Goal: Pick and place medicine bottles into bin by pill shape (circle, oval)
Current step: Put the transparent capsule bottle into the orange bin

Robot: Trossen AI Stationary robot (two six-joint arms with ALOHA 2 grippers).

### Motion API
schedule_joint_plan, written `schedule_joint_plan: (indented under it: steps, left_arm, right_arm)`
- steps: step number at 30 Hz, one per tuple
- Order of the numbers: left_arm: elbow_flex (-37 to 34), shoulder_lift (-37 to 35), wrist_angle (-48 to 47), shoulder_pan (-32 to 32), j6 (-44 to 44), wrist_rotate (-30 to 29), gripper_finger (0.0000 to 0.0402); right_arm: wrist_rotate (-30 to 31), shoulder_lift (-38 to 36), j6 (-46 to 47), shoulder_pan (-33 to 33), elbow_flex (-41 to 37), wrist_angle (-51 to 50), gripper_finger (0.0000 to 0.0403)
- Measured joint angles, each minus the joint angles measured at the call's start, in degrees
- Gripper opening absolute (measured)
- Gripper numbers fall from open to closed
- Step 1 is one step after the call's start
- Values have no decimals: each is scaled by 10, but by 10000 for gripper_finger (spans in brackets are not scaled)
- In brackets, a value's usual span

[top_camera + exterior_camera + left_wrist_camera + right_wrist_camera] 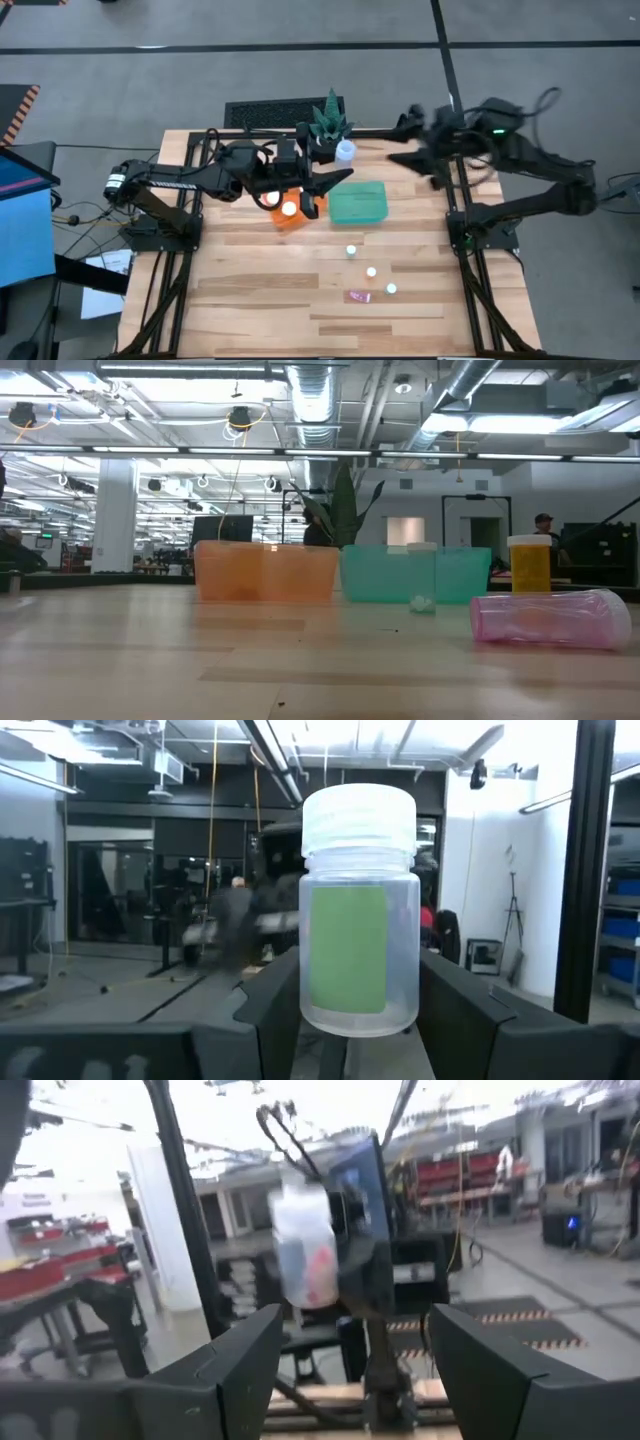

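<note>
Here the left gripper [318,190] clamps a green-labelled medicine bottle [359,925] high above the table — the right gripper [412,150] hangs open, empty, beyond the green bin [360,203].

Orange bin [290,212], translucent; teal-green bin [360,203], translucent. Held medicine bottle [358,910]: clear body, ribbed white cap, plain green label. Fallen bottle [550,618]: translucent pink throughout. Upright bottle [529,563]: amber-yellow body, white cap. Three small bottles [371,271] on the table: white caps seen from above. Table [250,290]: pale wood planks in striped light and tan bands, black frame. Plant [328,118]: dark green spiky leaves; pot [345,151] white. Arms and fingers [270,1010]: matte black. Floor: grey with black lines.
</note>
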Motion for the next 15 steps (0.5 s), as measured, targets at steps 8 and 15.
schedule_joint_plan:
  steps: [8,15]
  left_arm:
    - [0,0,-8,0,0,0,161]
    - [0,1,-41,0,-4,-6,161]
  right_arm:
    - [-1,90,-14,14,0,103,265]
    - [-22,103,-15,13,19,131,265]
